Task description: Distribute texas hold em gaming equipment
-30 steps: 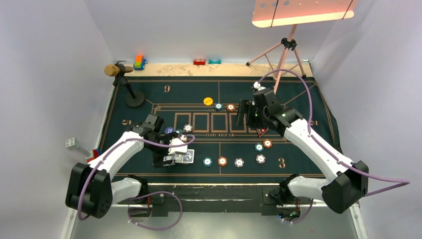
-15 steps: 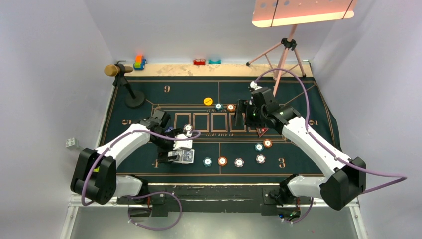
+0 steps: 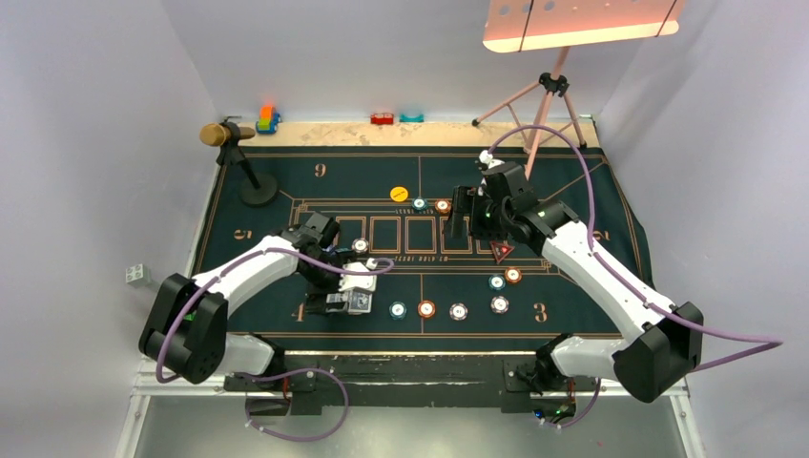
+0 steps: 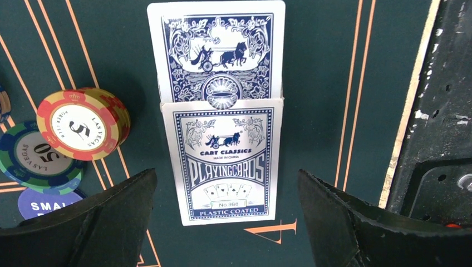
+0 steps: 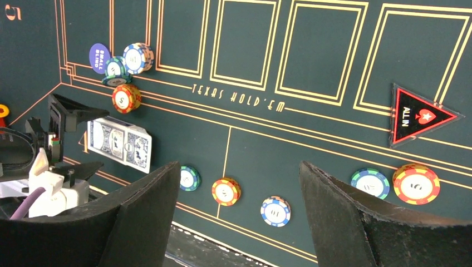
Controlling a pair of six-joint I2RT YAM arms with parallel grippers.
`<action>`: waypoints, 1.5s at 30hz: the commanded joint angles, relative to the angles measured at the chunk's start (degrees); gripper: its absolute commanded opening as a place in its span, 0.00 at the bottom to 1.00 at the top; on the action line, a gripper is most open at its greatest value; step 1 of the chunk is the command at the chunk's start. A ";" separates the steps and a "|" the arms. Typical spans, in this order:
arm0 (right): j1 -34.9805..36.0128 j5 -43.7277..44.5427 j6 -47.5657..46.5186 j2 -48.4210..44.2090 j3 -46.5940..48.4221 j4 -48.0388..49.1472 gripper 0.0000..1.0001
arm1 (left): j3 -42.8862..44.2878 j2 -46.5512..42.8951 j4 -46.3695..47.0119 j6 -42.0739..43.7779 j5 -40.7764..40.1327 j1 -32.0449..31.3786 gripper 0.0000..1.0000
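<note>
Partly done | small round striped chips (image 5: 225,191) and red triangular marker (image 5: 420,115) laid out on dark green mat (image 5: 311,150) | blue-backed playing cards (image 4: 217,55) undealt, half out of their cardboard box (image 4: 222,161), front-left | left gripper (image 4: 226,172) wide, flanking box | right gripper (image 5: 240,167) wide, empty

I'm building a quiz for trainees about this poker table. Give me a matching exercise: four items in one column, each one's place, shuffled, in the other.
1. card box
2. red triangle
3. navy disc
4. yellow disc

a. far side of the outline row
b. between the fingers of the open left hand
c. outline-row end nearest the right hand
d. outline-row end nearest the left hand

Pairs: 1-b, 2-c, 3-d, 4-a
</note>
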 commanded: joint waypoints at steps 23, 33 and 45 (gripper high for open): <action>-1.39 -1.36 -3.60 -1.75 2.61 0.65 0.80 | 3.59 6.35 3.86 -12.88 -15.11 -10.72 1.00; -1.56 -2.08 -3.45 -1.94 3.16 0.30 0.78 | 1.97 6.49 6.23 -16.97 -19.43 -13.18 0.81; -1.56 -9.18 -0.16 -3.36 -3.60 5.93 0.77 | 6.82 -5.39 -5.18 -20.32 -11.80 -13.07 0.11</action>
